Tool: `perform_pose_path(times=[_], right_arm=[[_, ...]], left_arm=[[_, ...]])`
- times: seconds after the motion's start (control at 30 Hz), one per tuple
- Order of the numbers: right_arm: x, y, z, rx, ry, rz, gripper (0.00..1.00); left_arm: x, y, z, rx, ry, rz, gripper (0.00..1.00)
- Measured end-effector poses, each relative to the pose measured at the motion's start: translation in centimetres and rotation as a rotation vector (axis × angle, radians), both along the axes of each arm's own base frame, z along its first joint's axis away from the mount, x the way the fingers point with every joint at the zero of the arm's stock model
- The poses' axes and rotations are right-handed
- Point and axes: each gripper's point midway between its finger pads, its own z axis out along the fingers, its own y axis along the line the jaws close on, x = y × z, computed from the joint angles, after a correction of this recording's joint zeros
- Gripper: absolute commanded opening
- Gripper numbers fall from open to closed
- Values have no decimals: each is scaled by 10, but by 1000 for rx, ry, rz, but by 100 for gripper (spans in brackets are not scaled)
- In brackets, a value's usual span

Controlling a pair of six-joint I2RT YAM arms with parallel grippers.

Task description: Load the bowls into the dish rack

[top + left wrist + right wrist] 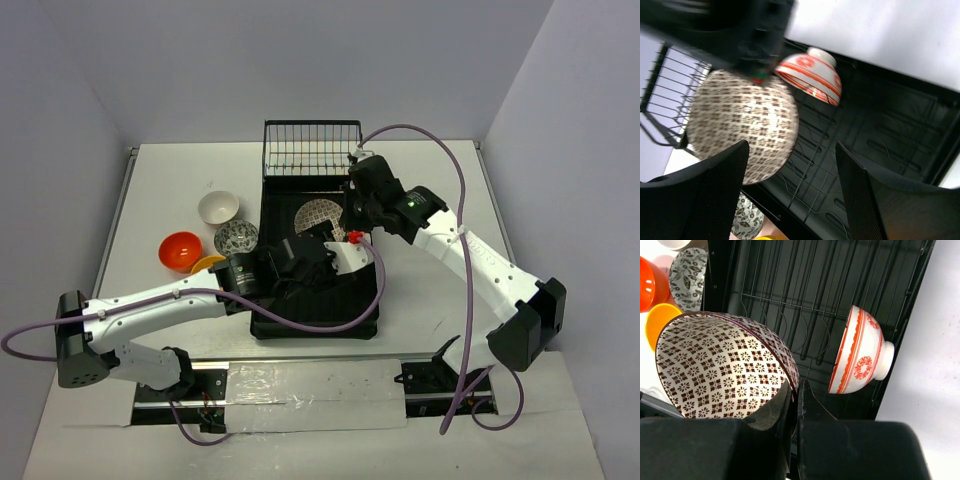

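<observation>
My right gripper [797,385] is shut on the rim of a brown-patterned bowl [725,365], which hangs tilted over the dish rack [790,285]. The top view shows that bowl [318,215] below the right gripper [350,205], near the wire basket [312,150]. A red-on-white bowl [860,352] stands on its side in the rack by the right wall. My left gripper [790,150] is open and empty over the rack floor [890,130], just short of the patterned bowl [740,125]. On the table left of the rack sit a white bowl [218,207], a grey speckled bowl [236,238], a red-orange bowl [181,251] and a yellow-orange bowl [207,263].
The left arm [160,300] reaches in over the rack's near left corner, partly covering the yellow-orange bowl. Purple cables [440,150] loop over both arms. Walls close in the table on three sides.
</observation>
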Motion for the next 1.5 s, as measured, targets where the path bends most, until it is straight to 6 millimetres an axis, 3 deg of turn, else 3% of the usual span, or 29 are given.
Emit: perform_pose_path(times=[0.13,0.5,0.63,0.8,1.43,1.5], right_arm=[[-1,1,1,-1,-1,5,0],[-5,4,2,7,4,25,0],[-9,7,6,23,2,50,0],[-13,6,9,20,0,70,0],[-20,8,7,-9,-5,157,0],[-20,9,7,-10,-6,163,4]], left_arm=[[-3,0,-16,62,28,-20,74],[5,-2,-29,126,2,-2,66],[10,-1,-37,150,-14,14,58],[15,2,-41,162,-49,38,40],[17,4,-51,176,-98,35,4],[17,4,-52,176,-97,33,0]])
